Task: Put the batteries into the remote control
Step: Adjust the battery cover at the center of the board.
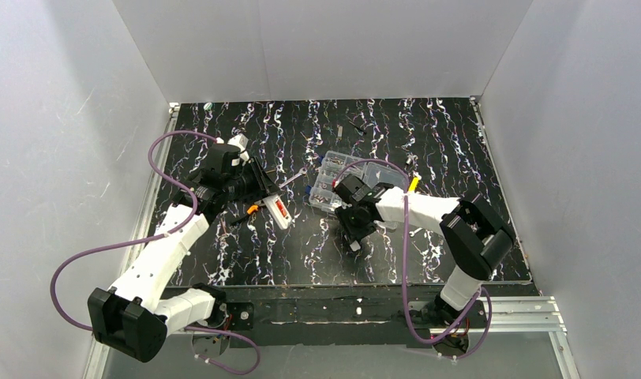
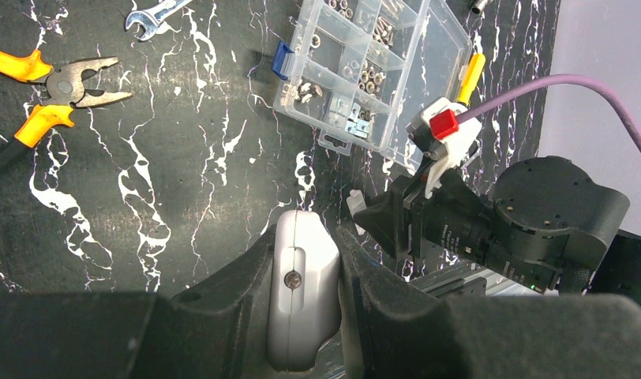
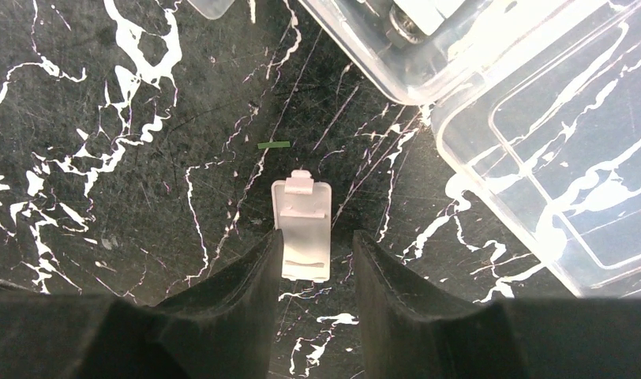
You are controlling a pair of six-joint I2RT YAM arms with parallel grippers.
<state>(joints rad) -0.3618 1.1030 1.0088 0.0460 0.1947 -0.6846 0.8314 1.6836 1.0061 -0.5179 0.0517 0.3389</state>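
Note:
My left gripper (image 2: 303,246) is shut on one end of the white remote control (image 2: 301,308), held well above the table. In the top view the remote (image 1: 282,213) juts out from the left gripper (image 1: 270,197) toward the near side, with a red patch on its upper face. My right gripper (image 3: 317,246) is open and low over the table. Its fingers straddle the near end of the small white cover piece (image 3: 305,229), which lies flat. In the top view the right gripper (image 1: 354,235) is near the cover piece (image 1: 354,246). I see no loose batteries.
A clear plastic compartment box (image 1: 357,180) of small metal parts stands just beyond the right gripper; it also shows in the left wrist view (image 2: 372,71) and the right wrist view (image 3: 538,118). Orange-handled pliers (image 2: 53,99) and a wrench (image 2: 153,16) lie near the left gripper. A yellow-handled tool (image 1: 413,184) lies by the box.

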